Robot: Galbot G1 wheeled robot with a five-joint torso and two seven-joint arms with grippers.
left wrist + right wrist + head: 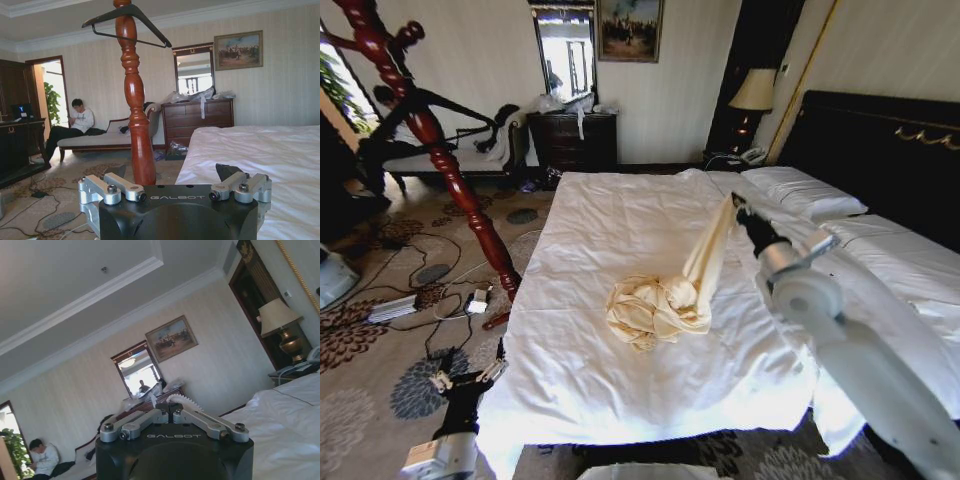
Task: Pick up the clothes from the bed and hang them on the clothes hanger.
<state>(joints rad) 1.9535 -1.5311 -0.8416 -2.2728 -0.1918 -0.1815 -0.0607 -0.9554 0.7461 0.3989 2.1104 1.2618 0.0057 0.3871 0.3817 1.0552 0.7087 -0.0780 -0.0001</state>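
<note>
The clothes were pinched by the clenched right gripper, one end raised, the rest bunched on the bed (left gripper released, parked low); a smooth, high lift was advisable.

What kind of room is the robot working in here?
Probably a hotel bedroom or a furnished bedroom: a wide bed with white sheets and a black headboard with gold ornament, a cream-shaded bedside lamp, and a dark wooden dresser under a framed mirror.
</note>
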